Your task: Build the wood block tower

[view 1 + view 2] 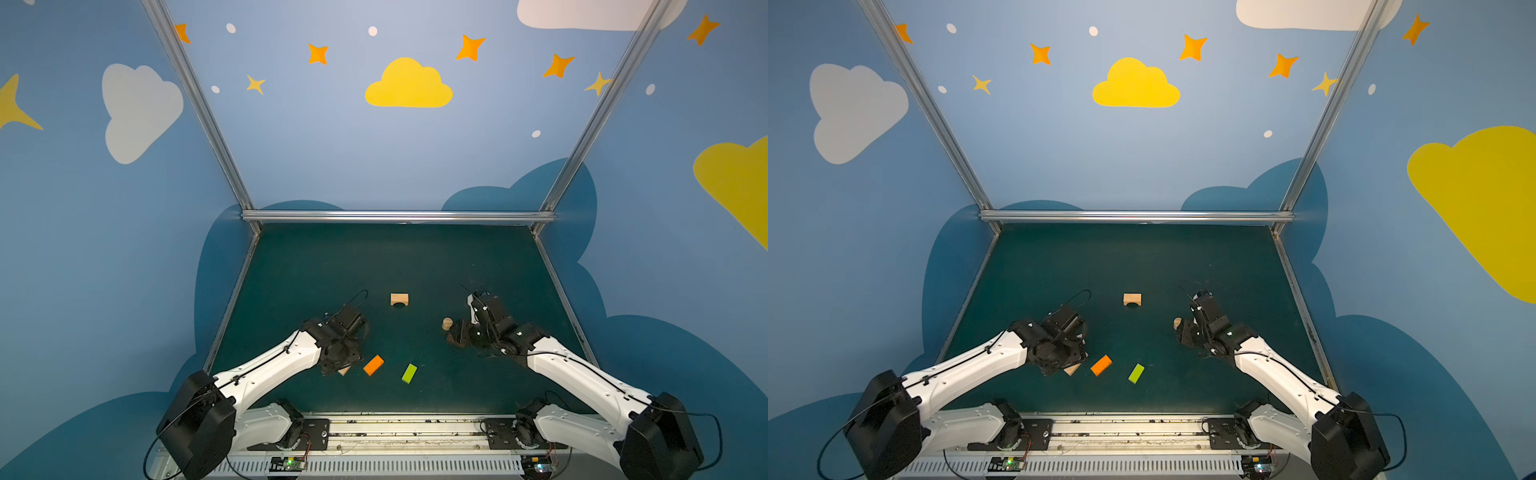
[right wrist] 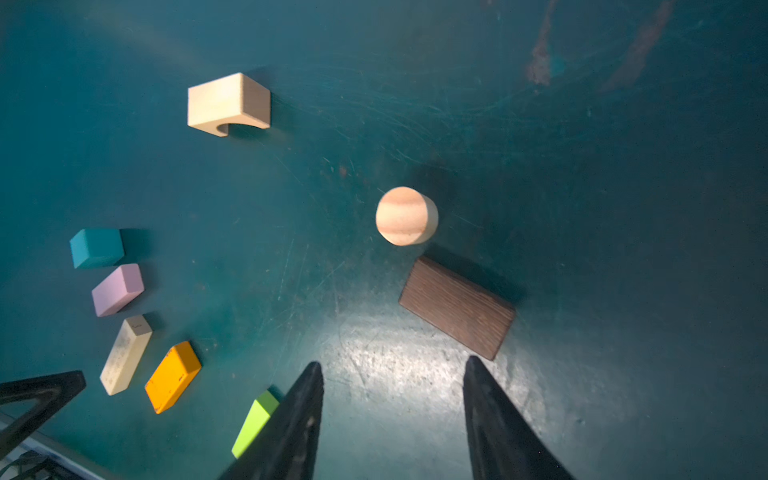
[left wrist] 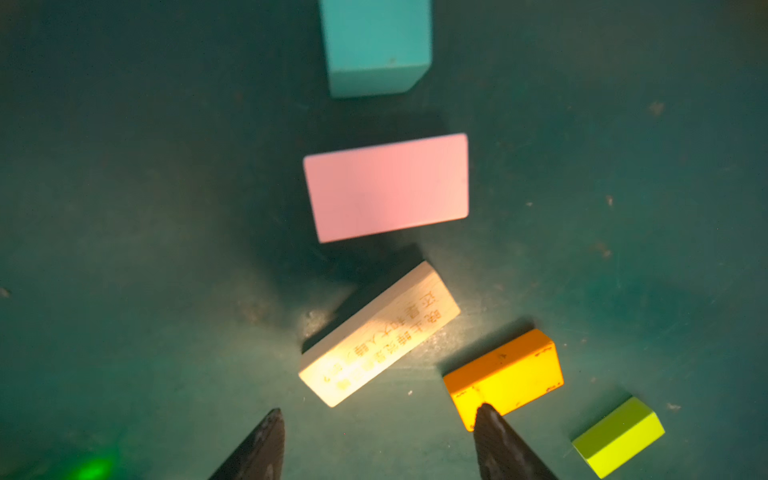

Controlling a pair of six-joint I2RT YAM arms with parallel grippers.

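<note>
Blocks all lie singly on the dark green worktop (image 1: 374, 257); none rests on another.

Reference: tan arch (image 1: 399, 299) (image 1: 1132, 299) (image 2: 226, 104), standing mid-worktop with its cut-out down.

- Tan short cylinder (image 1: 447, 323) (image 2: 405, 216): upright, right of the arch and a little nearer the robot base.
- Dark brown brick (image 2: 457, 307): flat, just beyond the cylinder as seen from the arch, close to it but apart.
- Orange brick (image 1: 373, 365) (image 3: 505, 374) and lime green brick (image 1: 409, 373) (image 3: 619, 436): well nearer the base than the arch, orange slightly left of it, lime almost straight below it in both top views.
- Tan plank (image 3: 378, 334) (image 2: 124, 355), pink brick (image 3: 388, 187) (image 2: 117, 289) and teal cube (image 3: 376, 45) (image 2: 96, 248): a loose curved row left of the arch that continues from the orange brick, each apart from its neighbour. In the top views the left arm covers most of it; only a plank corner (image 1: 1072, 369) shows.

Left gripper (image 3: 379, 409): left of the arch and nearer the base, over the plank end, jaws apart, nothing between them. One fingertip (image 3: 486, 415) overlaps the orange brick's corner in the wrist view; contact cannot be told.

Right gripper (image 2: 392, 362): right of the arch, beside the dark brown brick, jaws apart and empty over bare worktop.
</note>
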